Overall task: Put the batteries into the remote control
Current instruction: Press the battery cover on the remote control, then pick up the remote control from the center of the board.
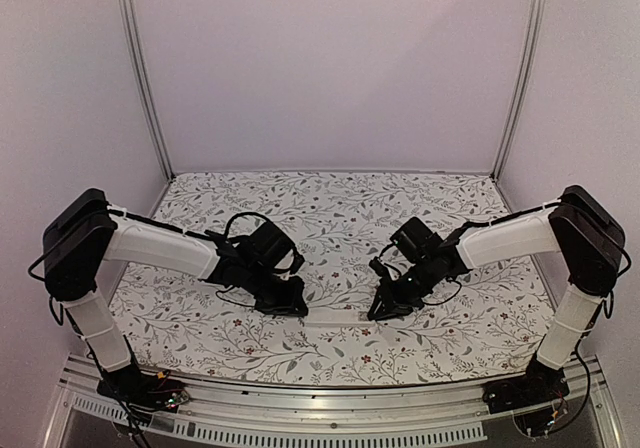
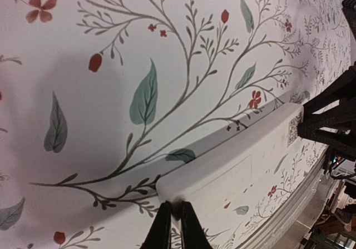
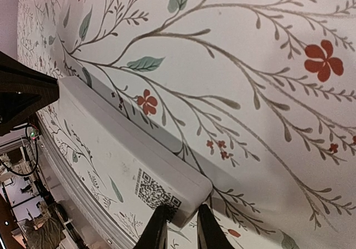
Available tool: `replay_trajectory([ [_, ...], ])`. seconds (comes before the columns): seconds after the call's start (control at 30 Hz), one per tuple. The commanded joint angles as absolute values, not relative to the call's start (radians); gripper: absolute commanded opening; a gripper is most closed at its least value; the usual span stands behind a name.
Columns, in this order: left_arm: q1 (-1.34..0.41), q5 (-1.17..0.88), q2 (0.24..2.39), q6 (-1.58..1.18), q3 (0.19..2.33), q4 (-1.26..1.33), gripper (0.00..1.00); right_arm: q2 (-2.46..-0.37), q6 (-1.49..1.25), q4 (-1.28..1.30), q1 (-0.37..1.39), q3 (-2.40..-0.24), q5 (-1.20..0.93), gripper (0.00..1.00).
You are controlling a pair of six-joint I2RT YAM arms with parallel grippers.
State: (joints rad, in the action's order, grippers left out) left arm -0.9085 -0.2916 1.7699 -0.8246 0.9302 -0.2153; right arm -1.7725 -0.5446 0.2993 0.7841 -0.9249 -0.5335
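The remote control (image 1: 338, 314) is a slim white bar lying across the floral table between my two grippers. Its back faces up, with a closed cover outline in the left wrist view (image 2: 233, 171) and a QR code at its other end in the right wrist view (image 3: 111, 143). My left gripper (image 1: 300, 306) has its jaws nearly together, pinching the remote's left end corner (image 2: 172, 209). My right gripper (image 1: 378, 308) is shut on the QR-code end (image 3: 181, 218), one finger over the code and one past the corner. No batteries are in view.
The floral table cover (image 1: 330, 218) reaches back to the white walls. A metal rail (image 1: 330, 403) runs along the near edge, close below the remote. Each wrist view shows the other gripper's dark fingers at the remote's far end.
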Motion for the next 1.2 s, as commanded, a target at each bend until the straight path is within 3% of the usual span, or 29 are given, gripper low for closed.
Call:
replay_trajectory([
  [0.0,-1.069,-0.507,1.901,-0.846,0.954,0.106,0.06,-1.827,-0.547,0.096,0.836,-0.972,-0.600,0.17],
  [0.23,-1.027,-0.411,1.811,-0.837,0.902,0.050,0.08,-1.787,-0.535,0.126,0.776,-0.918,-0.562,0.19],
  [0.43,-1.008,-0.341,1.724,-0.836,0.872,0.017,0.15,-1.734,-0.511,0.177,0.717,-0.889,-0.523,0.31],
  [0.63,-0.994,-0.258,1.633,-0.802,0.872,-0.062,0.35,-1.720,-0.480,0.215,0.683,-0.908,-0.509,0.46],
  [0.7,-0.990,-0.222,1.594,-0.758,0.872,-0.097,0.45,-1.714,-0.470,0.226,0.669,-0.912,-0.508,0.52],
  [0.73,-0.987,-0.203,1.577,-0.728,0.878,-0.116,0.51,-1.709,-0.467,0.230,0.661,-0.914,-0.506,0.61],
  [0.97,-0.983,-0.111,1.546,-0.513,0.980,-0.286,0.82,-1.578,-0.414,0.290,0.581,-0.927,-0.483,0.98],
  [1.17,-1.030,0.096,1.437,-0.363,0.940,-0.233,0.98,-1.314,-0.287,0.397,0.578,-0.954,-0.326,0.99],
])
